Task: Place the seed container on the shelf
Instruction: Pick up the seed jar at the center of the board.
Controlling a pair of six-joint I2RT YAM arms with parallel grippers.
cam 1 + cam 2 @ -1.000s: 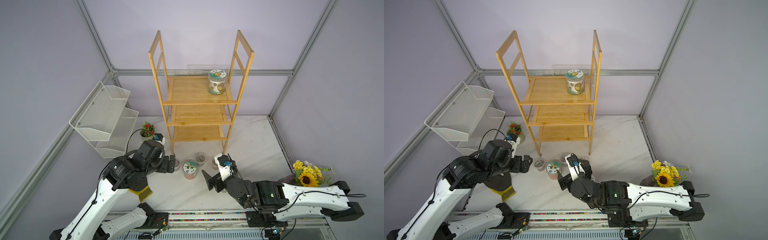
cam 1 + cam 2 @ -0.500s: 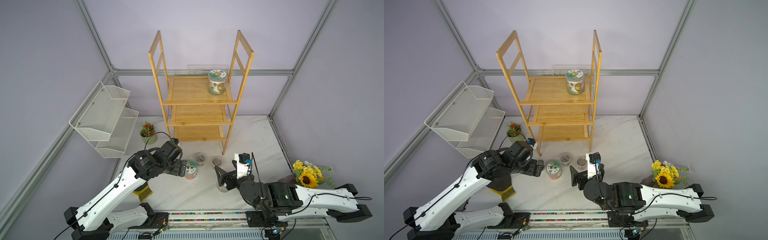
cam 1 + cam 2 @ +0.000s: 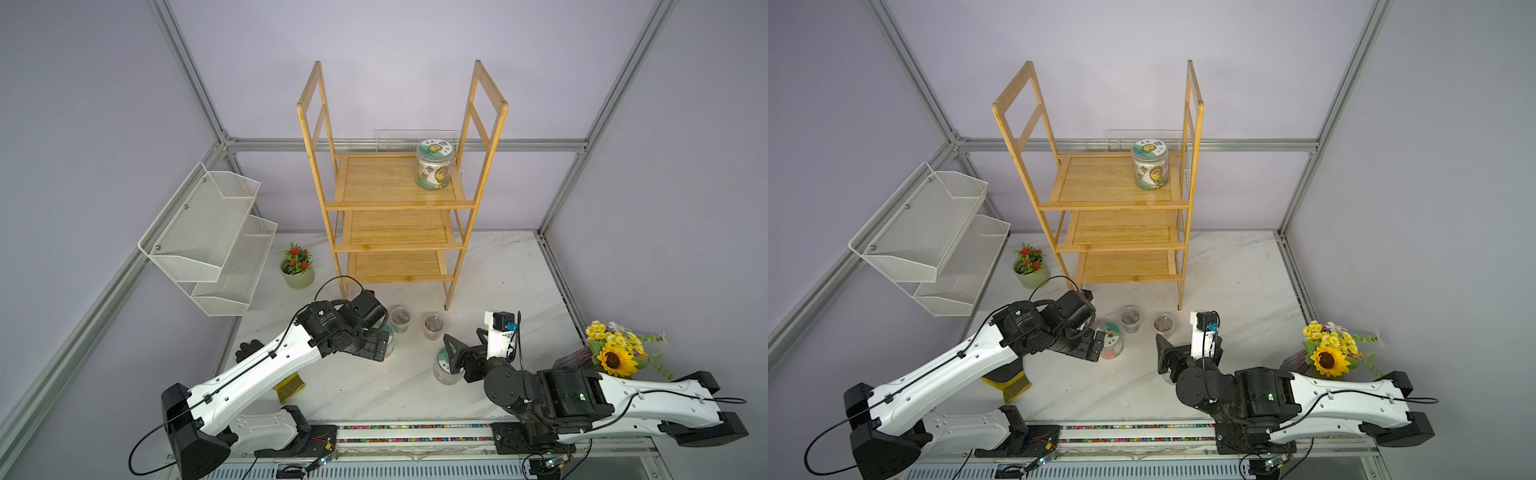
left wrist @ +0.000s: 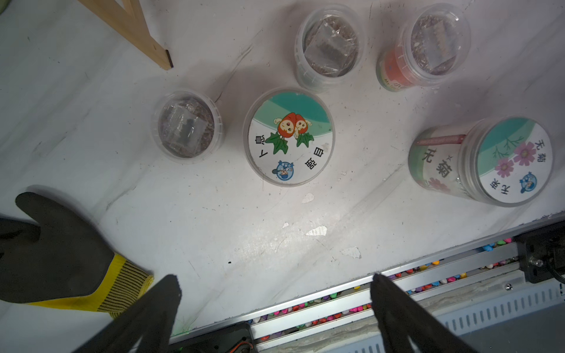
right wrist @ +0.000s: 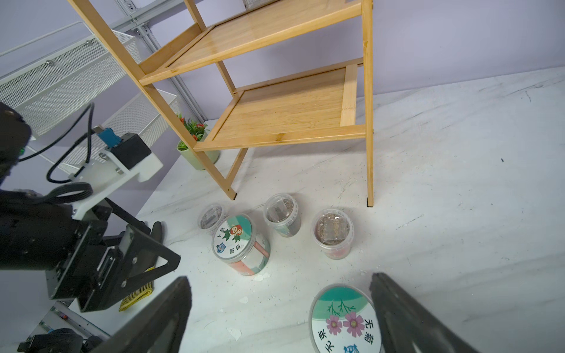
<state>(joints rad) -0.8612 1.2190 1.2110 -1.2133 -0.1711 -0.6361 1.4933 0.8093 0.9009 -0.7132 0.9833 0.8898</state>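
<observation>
While both arms were stretched over the white marble tabletop (image 3: 498, 282), the right gripper (image 5: 278, 276) stood with its jaws wide apart. Between them sat a clear plastic seed jar with a pink-flower lid (image 5: 344, 321). The jar was upright on the table, at the near right of the cluster of jars. Whether a finger touched its rim could not be told.

The left gripper (image 4: 273, 276) had its jaws spread as well, with nothing between them. It was poised above the table, just to the near side of a clear seed jar with a strawberry lid (image 4: 289, 136) (a teal band crossed that lid). This jar stood upright, left of the pink-flower one.

Three small clear cups of brown matter (image 4: 330, 45) stood just beyond, in front of the tall light-brown bamboo shelf (image 3: 399, 204). On the right of the shelf's top tier stood a clear jar with a sunflower label (image 3: 433, 164). A black glove with a yellow cuff (image 4: 55, 253) lay at the near left.
</observation>
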